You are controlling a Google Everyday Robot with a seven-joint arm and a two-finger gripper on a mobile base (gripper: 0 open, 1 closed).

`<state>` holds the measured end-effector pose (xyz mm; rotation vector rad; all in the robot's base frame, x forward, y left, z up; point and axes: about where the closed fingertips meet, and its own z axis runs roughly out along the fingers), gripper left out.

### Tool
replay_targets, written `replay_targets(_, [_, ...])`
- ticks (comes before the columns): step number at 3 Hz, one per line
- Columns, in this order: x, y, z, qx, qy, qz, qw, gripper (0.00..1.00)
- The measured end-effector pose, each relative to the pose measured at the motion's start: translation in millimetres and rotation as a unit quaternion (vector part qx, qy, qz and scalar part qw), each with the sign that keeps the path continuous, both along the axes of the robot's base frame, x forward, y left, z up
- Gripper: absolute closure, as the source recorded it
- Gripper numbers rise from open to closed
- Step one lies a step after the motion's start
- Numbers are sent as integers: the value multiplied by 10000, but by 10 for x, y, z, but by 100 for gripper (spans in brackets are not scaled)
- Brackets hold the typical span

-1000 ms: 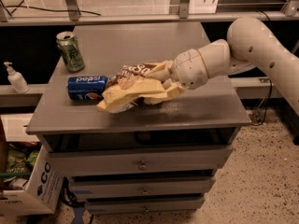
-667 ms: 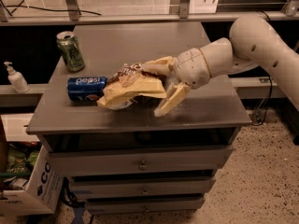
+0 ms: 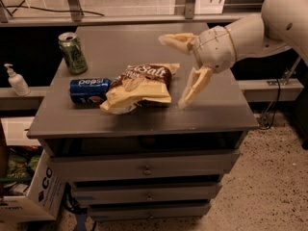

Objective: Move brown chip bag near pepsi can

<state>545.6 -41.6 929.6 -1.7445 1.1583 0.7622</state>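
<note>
Released, the brown chip bag [image 3: 142, 85] lies beside the wide-spread, empty gripper [image 3: 172, 71].

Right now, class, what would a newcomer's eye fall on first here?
The chip bag lies on the table, its left end against the pepsi can lying on its side. The pale pincer hangs open just right of the bag, holding nothing. A green can stands at the back left.
</note>
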Motion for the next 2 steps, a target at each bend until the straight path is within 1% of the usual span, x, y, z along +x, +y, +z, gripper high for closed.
replay_targets(1, [72,-193,316,26,-286,-29,9996,0])
replay_targets(2, [92,-214,381,53,-353,-56,9993,0])
